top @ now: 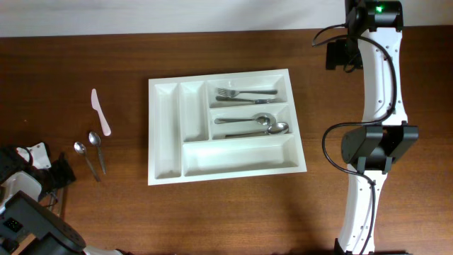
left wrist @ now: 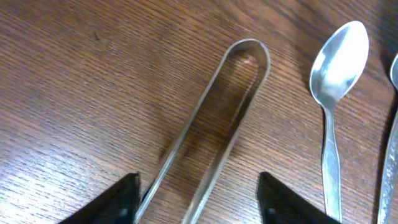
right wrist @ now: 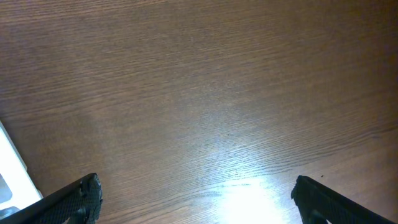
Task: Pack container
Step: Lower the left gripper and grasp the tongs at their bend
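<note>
1. At the counter's near left corner, the left hand hangs low over the wood. Its fingers stand apart on either side of a looped metal handle. Neither pad can be seen pressing the metal, so nothing is clamped yet.
2. Just beside that loop lies a loose spoon, and a second spoon shows at the edge of the wrist view.
3. Farther toward the far edge, a white plastic knife lies alone, near the spoons but not touching them.
4. The container sits mid-counter, well apart from this loose cutlery. Its far long compartment holds forks and its middle one holds packed spoons. The nearest long compartment and both narrow upright ones are bare.
5. The right hand is toward the far right corner, its jaws wide apart and empty over bare wood. A corner of the container shows at the side of its view.
6. Packing looks roughly half done. The looped piece, two spoons and the knife are left outside. The left hand seems set to close on the loop.
</note>
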You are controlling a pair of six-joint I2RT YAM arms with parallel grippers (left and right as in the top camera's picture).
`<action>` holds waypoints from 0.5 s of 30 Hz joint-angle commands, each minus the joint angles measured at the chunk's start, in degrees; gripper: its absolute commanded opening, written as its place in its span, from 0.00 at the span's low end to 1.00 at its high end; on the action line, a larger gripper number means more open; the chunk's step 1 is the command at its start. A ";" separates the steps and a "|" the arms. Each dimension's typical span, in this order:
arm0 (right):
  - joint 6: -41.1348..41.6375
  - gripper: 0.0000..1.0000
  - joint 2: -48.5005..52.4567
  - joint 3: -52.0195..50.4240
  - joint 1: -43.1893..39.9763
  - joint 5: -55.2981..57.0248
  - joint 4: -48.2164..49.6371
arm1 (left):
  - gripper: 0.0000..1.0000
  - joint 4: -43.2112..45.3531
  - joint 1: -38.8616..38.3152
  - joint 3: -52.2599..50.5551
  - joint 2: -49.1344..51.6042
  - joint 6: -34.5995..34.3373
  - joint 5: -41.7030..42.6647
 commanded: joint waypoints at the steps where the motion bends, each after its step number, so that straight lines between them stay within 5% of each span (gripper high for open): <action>1: 0.66 0.99 -1.55 0.96 0.15 1.31 0.00 | 0.56 -0.35 0.17 0.76 0.33 0.22 1.31; 15: 0.66 0.99 -1.55 0.96 0.15 1.31 0.00 | 0.34 2.64 0.22 0.76 0.33 -8.63 1.20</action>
